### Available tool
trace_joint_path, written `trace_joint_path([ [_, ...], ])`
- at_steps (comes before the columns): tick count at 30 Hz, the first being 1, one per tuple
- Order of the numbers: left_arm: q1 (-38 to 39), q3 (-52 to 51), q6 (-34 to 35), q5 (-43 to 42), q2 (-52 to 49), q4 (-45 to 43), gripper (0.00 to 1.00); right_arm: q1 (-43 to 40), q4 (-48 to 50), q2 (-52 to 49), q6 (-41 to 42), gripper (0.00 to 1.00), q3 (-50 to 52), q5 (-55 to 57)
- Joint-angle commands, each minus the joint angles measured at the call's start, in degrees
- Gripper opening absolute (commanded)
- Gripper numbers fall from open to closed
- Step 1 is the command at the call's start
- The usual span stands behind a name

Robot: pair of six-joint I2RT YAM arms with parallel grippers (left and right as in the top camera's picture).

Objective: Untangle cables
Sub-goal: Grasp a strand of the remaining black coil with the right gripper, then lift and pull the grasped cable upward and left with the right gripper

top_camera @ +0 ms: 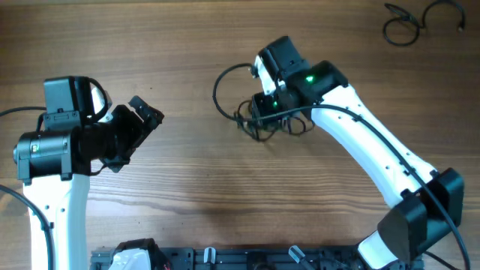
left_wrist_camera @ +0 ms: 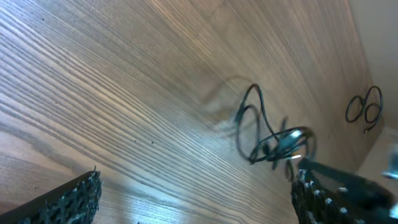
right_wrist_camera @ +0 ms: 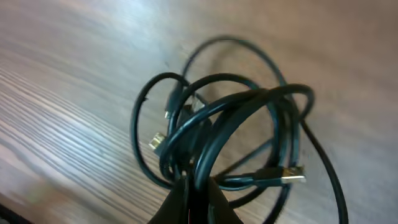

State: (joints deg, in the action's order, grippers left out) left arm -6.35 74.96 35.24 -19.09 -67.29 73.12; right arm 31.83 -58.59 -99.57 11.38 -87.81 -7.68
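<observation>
Overhead, the right tool (top_camera: pixel 264 112) is pinched shut on the cables (top_camera: pixel 255 132), middle of the desk (top_camera: pixel 187 202); the left tool (top_camera: pixel 135 139) gapes empty, well left. Left wrist: the cables lie well apart from it. Right wrist: the loops are knotted; pulling apart probably begins now, needing a second grip.

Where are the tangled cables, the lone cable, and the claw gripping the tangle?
tangled cables (right_wrist_camera: pixel 214 118): right wrist view, middle of the knot.
lone cable (top_camera: pixel 415 21): overhead view, far corner, where its loops meet.
right gripper (right_wrist_camera: pixel 189 186): right wrist view, between its closed fingertips.
</observation>
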Motion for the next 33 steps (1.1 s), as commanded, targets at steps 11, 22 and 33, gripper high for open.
trace_joint_path([
  [11, 0.2, -0.1, -0.5, 0.8, 0.0, -0.2, 1.0, -0.3, -0.5, -0.9, 1.4, 0.51, 1.5, 7.9],
  [22, 0.2, -0.1, -0.5, 0.8, 0.0, -0.2, 1.0, -20.2, -10.9, -1.4, -2.0, 0.94, 8.6, -1.4],
  [33, 0.2, -0.1, -0.5, 0.8, 0.0, -0.2, 1.0, -20.2, -3.4, -1.4, -3.7, 0.63, 21.8, -1.2],
])
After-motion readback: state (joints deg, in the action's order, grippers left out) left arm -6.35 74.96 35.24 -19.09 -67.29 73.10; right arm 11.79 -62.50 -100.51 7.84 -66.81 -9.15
